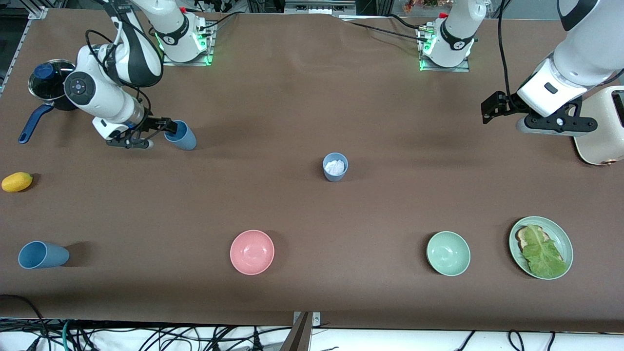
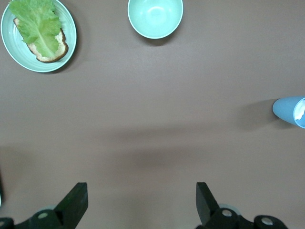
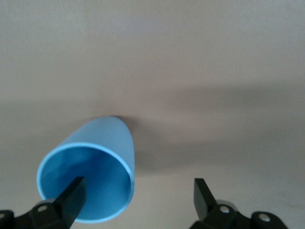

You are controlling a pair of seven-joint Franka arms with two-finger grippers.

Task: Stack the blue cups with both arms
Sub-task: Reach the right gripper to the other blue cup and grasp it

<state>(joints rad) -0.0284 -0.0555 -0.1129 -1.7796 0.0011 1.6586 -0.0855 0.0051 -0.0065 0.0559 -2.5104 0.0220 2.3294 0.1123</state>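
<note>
pink bowl (image 1: 252, 252), right tool (image 3: 136, 200) spread at cup (image 3: 90, 171)

A robotics lab set up as a mock kitchen. Two white arms are bolted to metal base plates (image 1: 186, 58) with green status lights, on a bench (image 1: 312, 97) draped in brown cloth. Loose cables (image 1: 146, 336) hang below its front edge. Kitchen props lie about: a pot (image 1: 51, 83), a toaster (image 1: 604, 126), bowls and cups.

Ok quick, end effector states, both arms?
Left end effector: open, empty, over bare table.
Right end effector: open, one finger above the blue cup's rim, not clamped.
</note>
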